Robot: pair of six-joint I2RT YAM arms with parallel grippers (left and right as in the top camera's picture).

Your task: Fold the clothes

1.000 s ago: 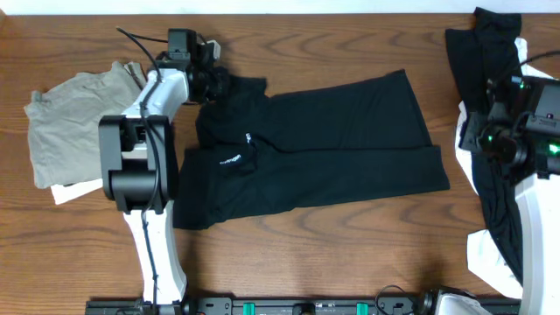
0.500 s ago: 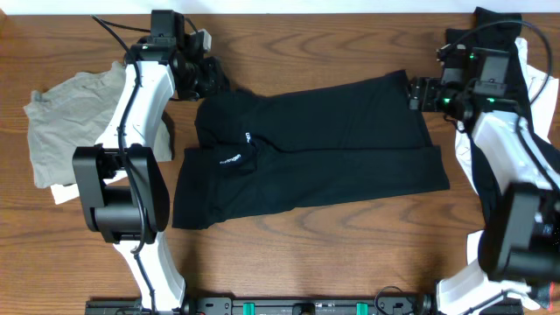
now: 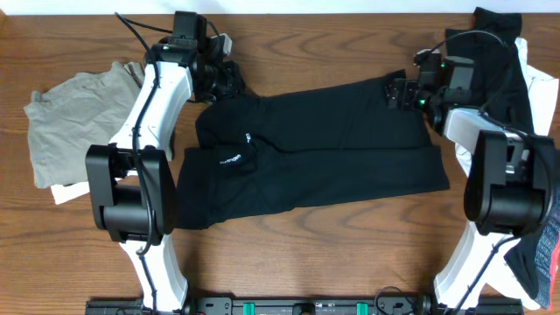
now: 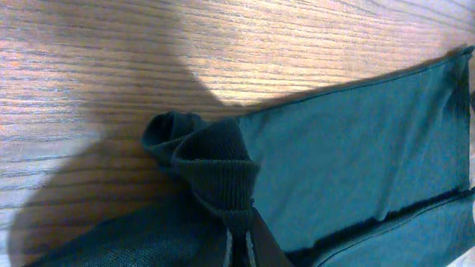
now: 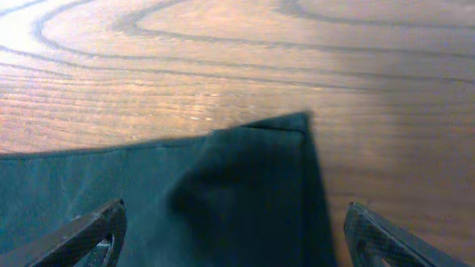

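Observation:
The black T-shirt, one of the clothes, lies partly folded across the table's middle, its small white logo near the left end. My left gripper is at the shirt's upper left and is shut on an edge of the cloth, which bunches up just ahead of the fingertips in the left wrist view. My right gripper hovers over the shirt's upper right corner. It stands open, one finger over the cloth and the other over bare wood.
An olive-grey garment lies crumpled at the far left on a white piece. A heap of black and white clothes runs along the right edge under the right arm. The table is dark wood.
The right arm swung from the heap at the right edge to the shirt's upper right corner, and its jaws opened wide. The left gripper shifted slightly right, still holding the edge of the cloth.

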